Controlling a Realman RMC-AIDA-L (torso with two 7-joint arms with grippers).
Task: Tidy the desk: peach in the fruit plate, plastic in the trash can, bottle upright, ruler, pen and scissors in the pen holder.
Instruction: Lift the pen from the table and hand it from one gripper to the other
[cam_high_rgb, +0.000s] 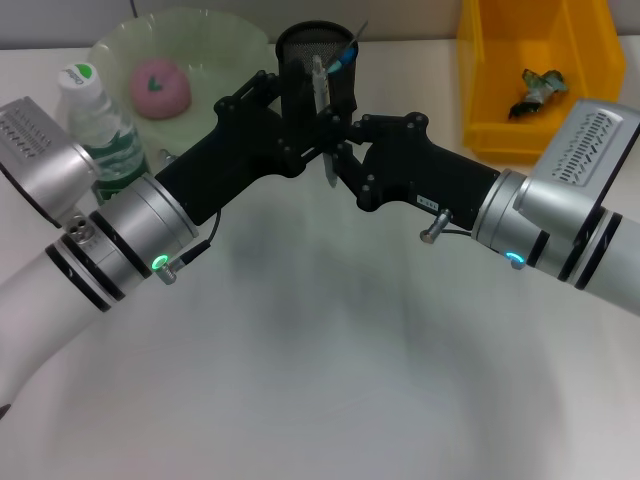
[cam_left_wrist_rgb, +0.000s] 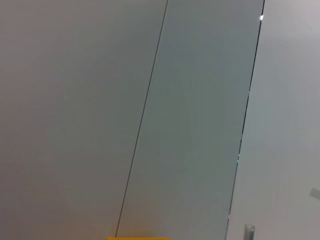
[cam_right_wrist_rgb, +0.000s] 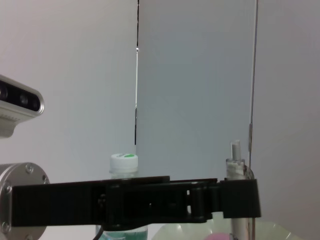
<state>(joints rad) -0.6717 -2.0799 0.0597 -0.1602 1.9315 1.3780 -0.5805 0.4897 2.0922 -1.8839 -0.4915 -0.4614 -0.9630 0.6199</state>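
Left gripper (cam_high_rgb: 305, 135) reaches in from 8 o'clock and ends against the near side of the pen holder (cam_high_rgb: 300, 50), which stands at 12 o'clock on the desk (cam_high_rgb: 320, 350). Right gripper (cam_high_rgb: 345, 155) comes in from 4 o'clock and meets it there, nearly nose to nose.

Between the two hangs a thin clear pen. It is close to upright, with its upper end level with the holder's rim and its lower tip pointing at 6 o'clock below both grippers.

In the right wrist view the clear pen stands up through the end of the left gripper (cam_right_wrist_rgb: 240, 197). We cannot tell from any view which gripper has it, nor whether either is spread or pressed together.

A blue pen (cam_high_rgb: 345, 58) leans out of the holder toward 1 o'clock.

The peach (cam_high_rgb: 160, 87) lies in the pale green fruit plate (cam_high_rgb: 230, 50) at 11 o'clock. The bottle (cam_high_rgb: 100, 125) stands upright at 10 o'clock, just beside the plate, with its green-marked cap on. It also shows behind the left arm in the right wrist view (cam_right_wrist_rgb: 123, 162).

The yellow trash can (cam_high_rgb: 480, 80) sits at 1 o'clock, with a crumpled piece of plastic (cam_high_rgb: 538, 90) inside.

The left wrist view gives only wall panels, a sliver of yellow and the clear pen's top end.
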